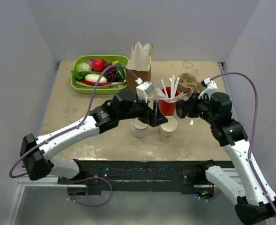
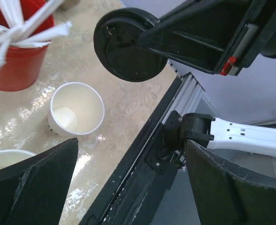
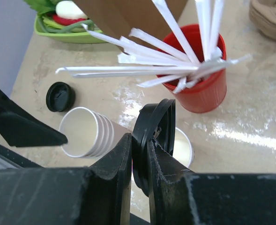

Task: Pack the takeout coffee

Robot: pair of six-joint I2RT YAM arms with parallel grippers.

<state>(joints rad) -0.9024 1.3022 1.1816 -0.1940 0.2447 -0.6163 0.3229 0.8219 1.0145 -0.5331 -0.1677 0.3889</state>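
Lidless cup (image 3: 183,146) below lid (image 3: 154,124) in right gripper (image 3: 141,149)

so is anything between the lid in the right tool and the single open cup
Nothing visible. The right tool pinches the black lid by its rim above the single open cup, gap clear. The red cup of straws stands behind it, the cup stack and open left tool off to the side.

I am counting two black lids (image 3: 60,96) (image 3: 152,121), one loose white cup (image 2: 77,110), one stack of cups (image 3: 88,133), one red cup (image 3: 201,89), one brown bag (image 1: 140,61), one green tray (image 1: 100,58).
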